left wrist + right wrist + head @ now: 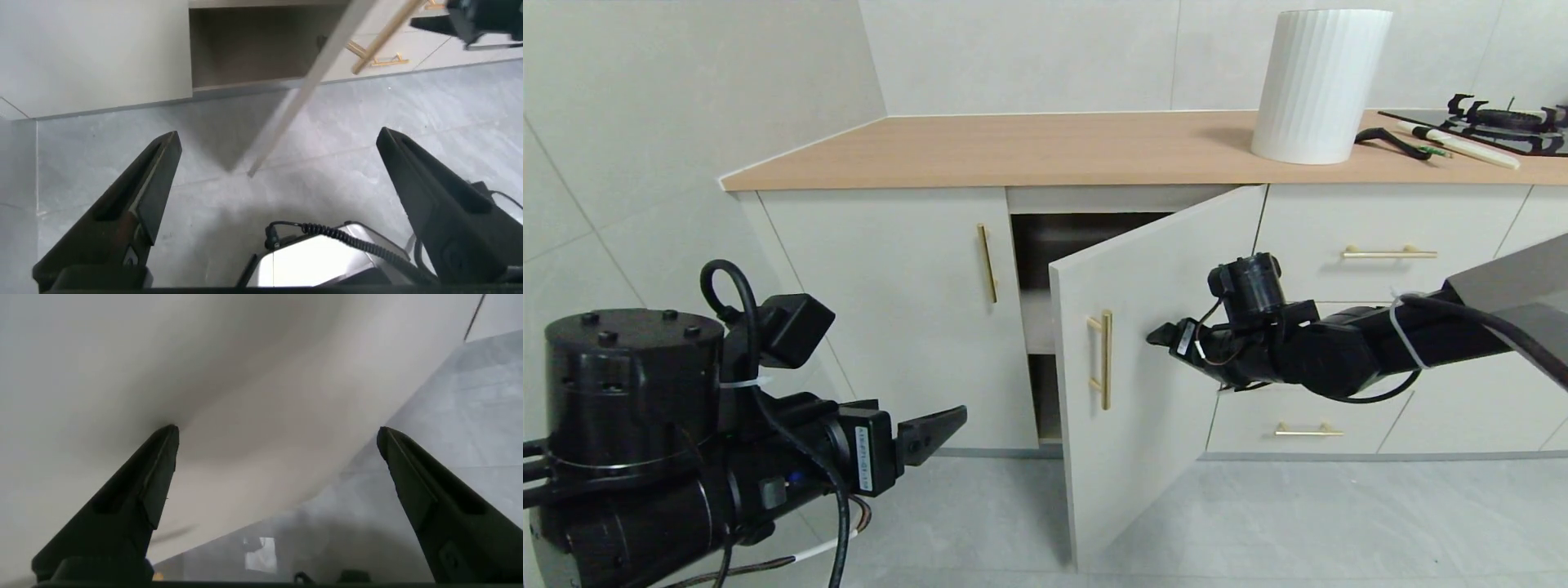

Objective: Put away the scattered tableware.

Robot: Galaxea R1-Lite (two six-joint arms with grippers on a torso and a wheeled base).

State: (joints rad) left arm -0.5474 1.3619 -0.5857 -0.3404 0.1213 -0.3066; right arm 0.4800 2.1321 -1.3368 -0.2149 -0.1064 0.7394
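Observation:
Scattered utensils lie on the wooden counter (1029,147) at the far right: a black-handled one (1392,140) and a long white one (1466,147), beside a tall white ribbed container (1319,86). Below, a cabinet door (1143,327) with a gold handle (1103,359) stands swung open. My right gripper (1164,335) is at the door's outer face, just right of the handle, open and holding nothing; the door face (245,392) is close in front of its fingers (139,498). My left gripper (939,433) hangs low at the left, open and empty (278,196), over the floor.
A stove grate (1503,118) sits at the counter's far right. The open cabinet (1045,278) shows a dark interior with a shelf. A closed door (890,310) is to its left and drawers (1388,253) to its right. The grey tiled floor (1258,514) stretches below; the door's edge (327,57) shows ahead of the left gripper.

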